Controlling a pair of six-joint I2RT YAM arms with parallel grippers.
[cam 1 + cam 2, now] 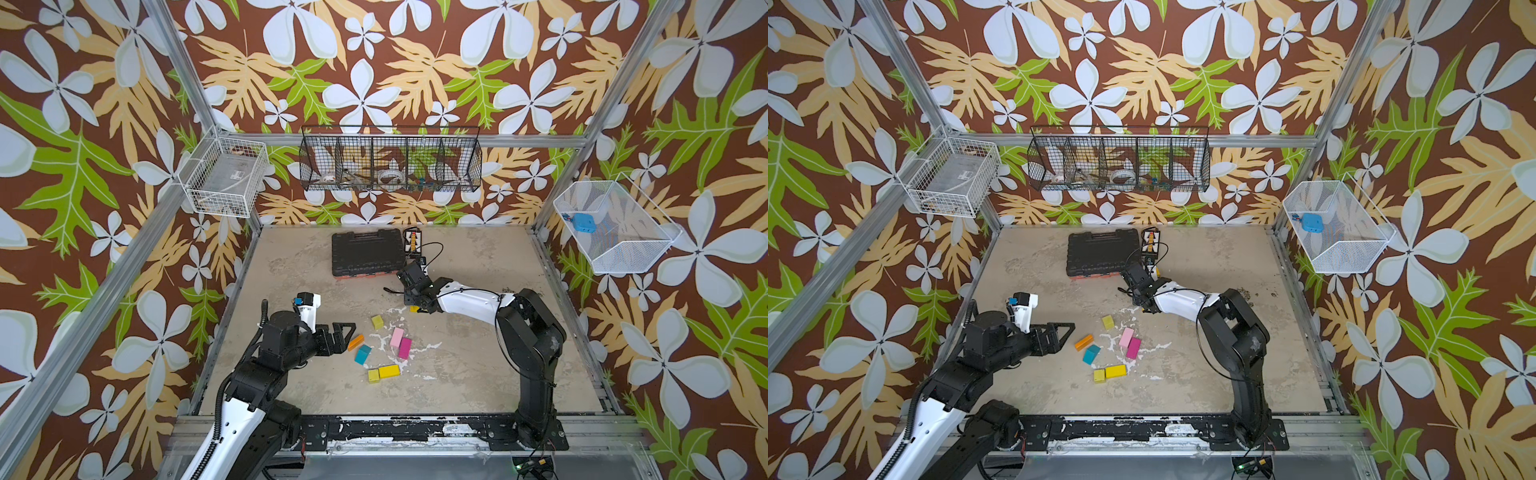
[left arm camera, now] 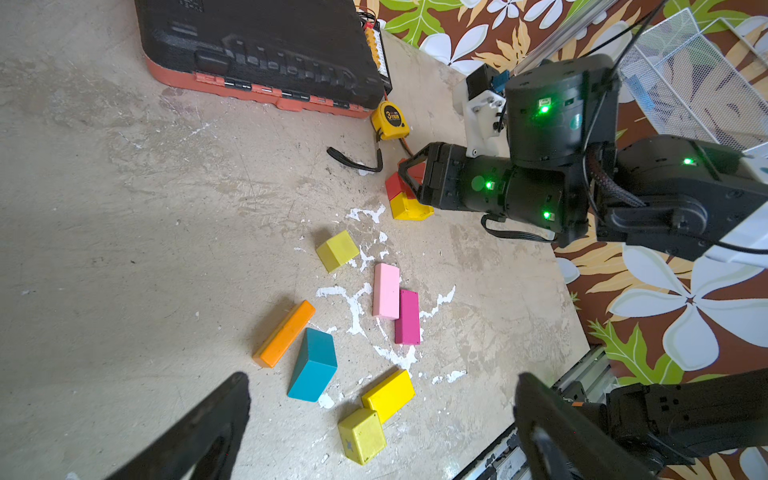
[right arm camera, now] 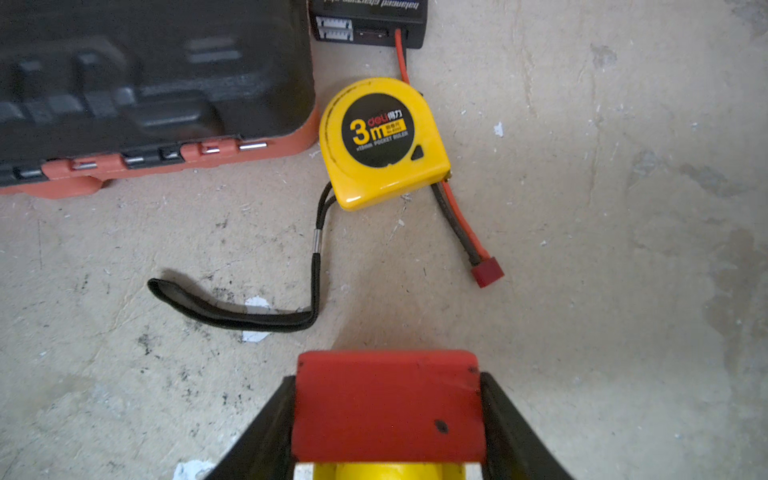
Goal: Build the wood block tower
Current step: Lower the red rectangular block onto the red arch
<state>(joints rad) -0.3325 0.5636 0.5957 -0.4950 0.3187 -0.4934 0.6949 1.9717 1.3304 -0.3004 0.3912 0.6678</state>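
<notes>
Right gripper [image 3: 386, 409] grips the red block [image 3: 386, 395], which touches a yellow block [image 2: 409, 208] on the surface [image 2: 124, 208] near the tape measure [image 3: 382, 141] and black tool case [image 3: 124, 83], while the left gripper [image 1: 347, 336], jaws spread wide and empty, hovers beside the other wood blocks [image 2: 386, 291].

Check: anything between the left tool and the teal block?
Yes, the orange bar is between the open left tool and the teal block. The orange bar lies close beside the block, so a finger might clip it.
</notes>
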